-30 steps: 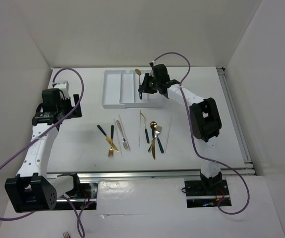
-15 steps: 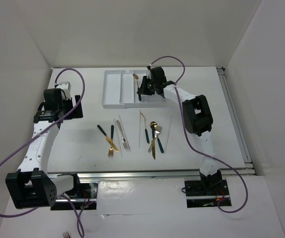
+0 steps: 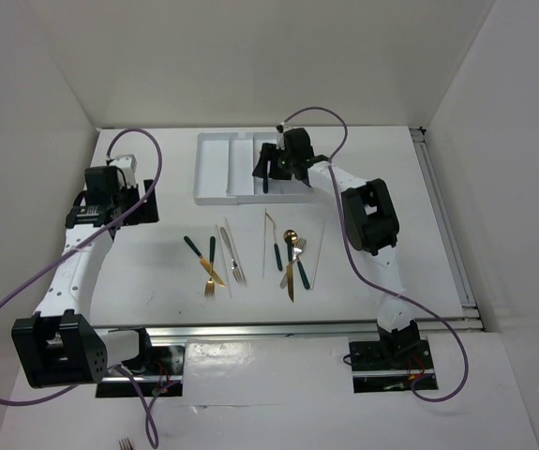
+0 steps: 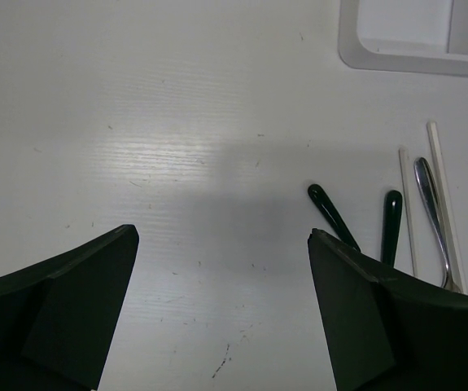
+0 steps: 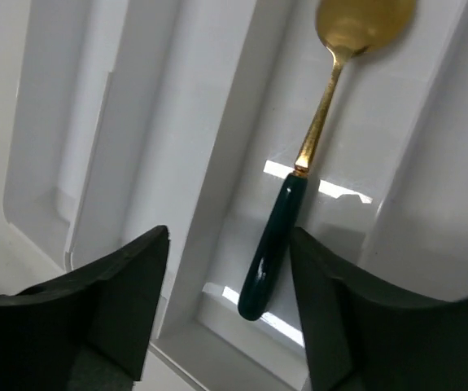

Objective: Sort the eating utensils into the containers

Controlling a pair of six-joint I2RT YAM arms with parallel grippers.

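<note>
A gold spoon with a dark teal handle (image 5: 276,244) lies lengthwise on the floor of one long compartment of the white tray (image 5: 201,147). My right gripper (image 5: 229,232) hangs open just above the handle end, jaws well apart and gripping nothing. From above, the right gripper (image 3: 271,167) sits over the tray (image 3: 217,173). My left gripper (image 4: 223,235) is open over bare table, left of two teal handles (image 4: 331,213), a silver handle (image 4: 430,199) and pale sticks (image 4: 407,204). In the top view the left gripper (image 3: 124,204) hovers at the table's left.
Two loose groups of utensils lie on the table in front of the tray: teal-handled gold pieces with a silver fork (image 3: 233,255) on the left, and another cluster with a gold spoon (image 3: 291,246) and pale sticks on the right. White walls enclose the table.
My right gripper lowered the gold spoon into the tray compartment and opened, letting it go. The left arm has barely moved.
</note>
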